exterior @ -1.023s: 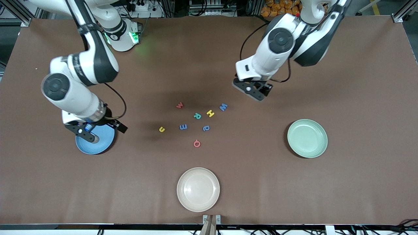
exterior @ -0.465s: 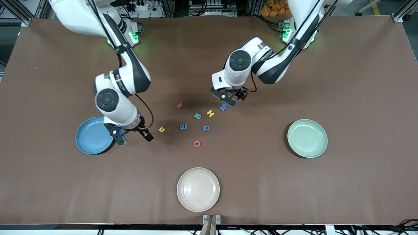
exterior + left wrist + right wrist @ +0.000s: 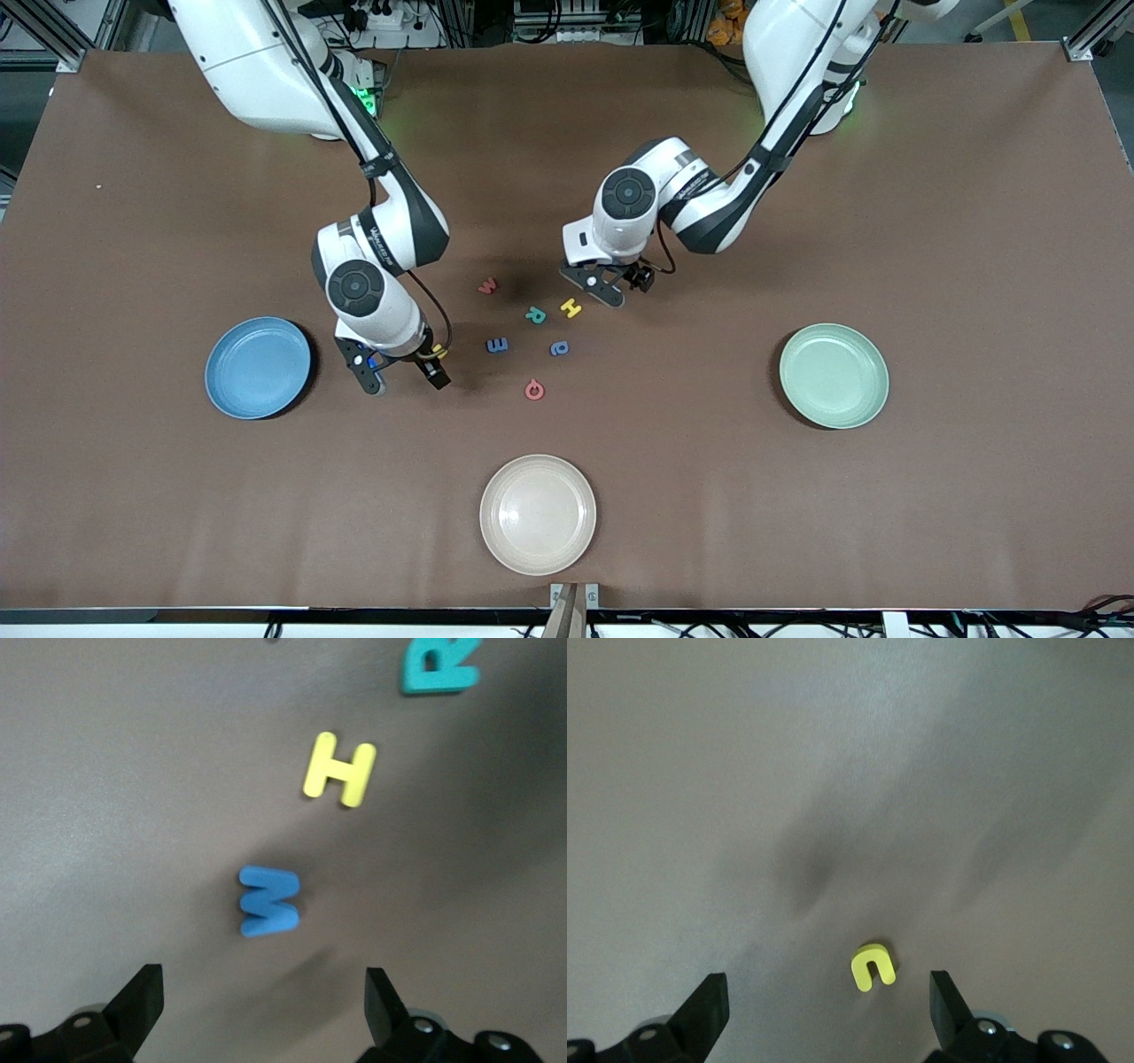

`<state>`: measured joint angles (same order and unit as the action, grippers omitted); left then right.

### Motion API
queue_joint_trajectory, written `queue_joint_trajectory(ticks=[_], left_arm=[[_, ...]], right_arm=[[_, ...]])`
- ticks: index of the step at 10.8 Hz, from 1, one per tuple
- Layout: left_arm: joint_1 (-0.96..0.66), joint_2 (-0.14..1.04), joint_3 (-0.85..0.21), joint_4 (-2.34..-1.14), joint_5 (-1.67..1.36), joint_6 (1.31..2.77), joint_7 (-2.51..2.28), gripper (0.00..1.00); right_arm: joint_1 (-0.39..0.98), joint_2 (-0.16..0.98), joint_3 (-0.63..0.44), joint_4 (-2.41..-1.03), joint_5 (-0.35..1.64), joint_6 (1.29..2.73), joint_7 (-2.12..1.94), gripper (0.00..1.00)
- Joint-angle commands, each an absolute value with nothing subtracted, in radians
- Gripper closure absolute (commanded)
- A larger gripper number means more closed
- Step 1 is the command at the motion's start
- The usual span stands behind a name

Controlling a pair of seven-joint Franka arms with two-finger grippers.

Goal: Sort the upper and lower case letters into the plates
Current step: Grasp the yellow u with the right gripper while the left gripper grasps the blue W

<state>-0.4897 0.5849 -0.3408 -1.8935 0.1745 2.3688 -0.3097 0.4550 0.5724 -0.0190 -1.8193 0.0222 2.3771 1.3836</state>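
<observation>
The right arm reached down from its base, elbow bent, its wrist tipped toward the surface between the blue plate and the cluster of letters. The right gripper hung low over the yellow "u", fingers spread wide with nothing between them; in the right wrist view the letter lay between the two fingertips, untouched.

The left arm folded back on itself, forearm angled down, so that the left gripper hung over the blue "W", also spread wide and empty. In the left wrist view that letter lay flat between the fingers, with the yellow "H" just beside it and the teal "R" near that.

Taking the yellow "H" as the mark, the red "w" lay toward the right arm's end, slightly farther from the front camera. The blue "E", blue "a" and red "G" lay nearer the camera. The mint green plate sat well apart toward the left arm's end, empty like the blue one. The cream plate lay nearest the camera.
</observation>
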Motion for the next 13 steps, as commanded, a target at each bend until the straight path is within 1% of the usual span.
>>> queue_joint_trajectory(ticks=[1,4,6,8,9,10,11,13], left_arm=[[-0.528,0.665,-0.334,-1.862,0.303,2.417,-0.464,0.00],[-0.535,0.676,-0.334,-1.855,0.318,2.418,-0.468,0.00],[-0.541,0.707,-0.334,-1.809,0.328,2.418,-0.471,0.00],[-0.542,0.710,-0.334,-1.801,0.328,2.418,-0.460,0.09],[-0.541,0.710,-0.334,-1.801,0.328,2.418,-0.462,0.16],[-0.541,0.712,-0.334,-1.802,0.331,2.418,-0.462,0.19],[-0.541,0.712,-0.334,-1.804,0.337,2.418,-0.463,0.28],[-0.541,0.712,-0.333,-1.804,0.347,2.416,-0.466,0.55]], right_arm=[[0.485,0.595,-0.025,-1.844,0.026,2.426,1.426,0.00],[0.509,0.586,-0.028,-1.905,0.015,2.450,1.433,0.00],[0.508,0.583,-0.029,-1.919,-0.027,2.453,1.433,0.00],[0.506,0.578,-0.031,-1.950,-0.087,2.479,1.427,0.00],[0.497,0.577,-0.031,-1.959,-0.122,2.503,1.424,0.00],[0.494,0.575,-0.031,-1.960,-0.126,2.522,1.417,0.00],[0.489,0.572,-0.031,-1.960,-0.126,2.528,1.414,0.00],[0.489,0.561,-0.029,-1.962,-0.126,2.530,1.413,0.00]])
